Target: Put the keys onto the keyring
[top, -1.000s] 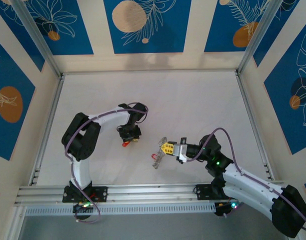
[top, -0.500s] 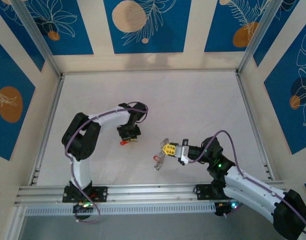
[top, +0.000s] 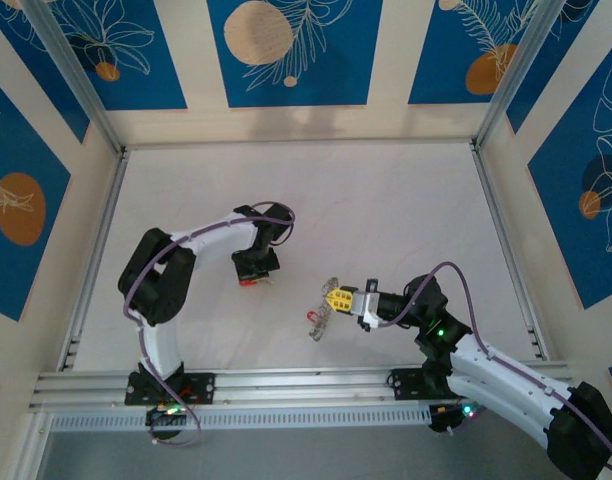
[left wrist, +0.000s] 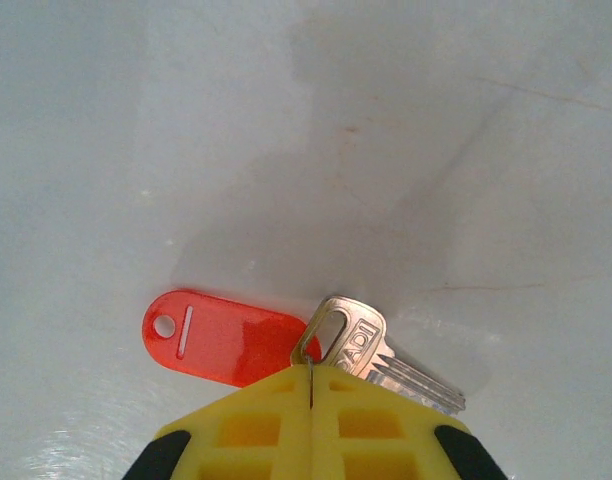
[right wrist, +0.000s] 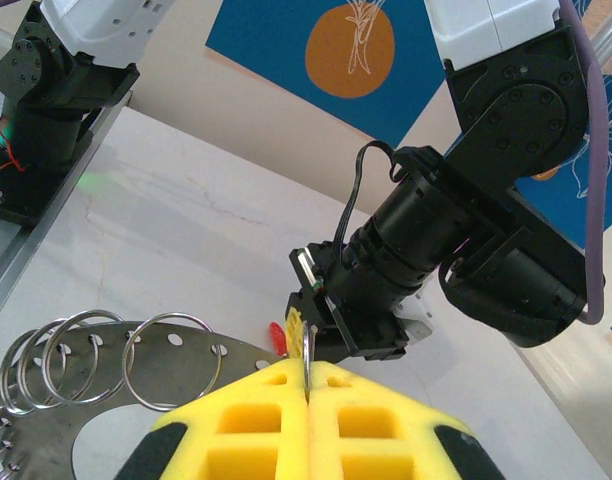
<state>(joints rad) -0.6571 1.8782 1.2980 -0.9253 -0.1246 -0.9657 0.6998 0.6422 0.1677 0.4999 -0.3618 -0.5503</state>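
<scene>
While both arms bend inward over it, the white tabletop [top: 386,200] takes up most of the top view, walled in by blue and cream panels. The left arm [top: 161,275] curls round so that the left claw [top: 254,272] points down at the surface left of centre. The right arm [top: 486,355] reaches in from the near right corner, and the right claw [top: 336,298] sits well above the tabletop near the middle, well apart from the left one.

The keyring [right wrist: 116,420] is a flat grey metal band pierced with small holes, with several wire rings [right wrist: 174,318] threaded through them. It hangs above the tabletop, held in the right claw. The yellow pads of that claw are pressed together with a thin wire standing in the seam between them. A small red piece [top: 311,318] rests at the keyring's near end, too small to make out.

The keys [top: 248,283] are held at the tip of the left claw. The left wrist view shows a silver key [left wrist: 361,345] and, left of it, a flat red tag [left wrist: 221,335]. A thin wire loop [left wrist: 308,350] through the key's head runs into the seam of the left claw's pads, which are together and clamped on it.
</scene>
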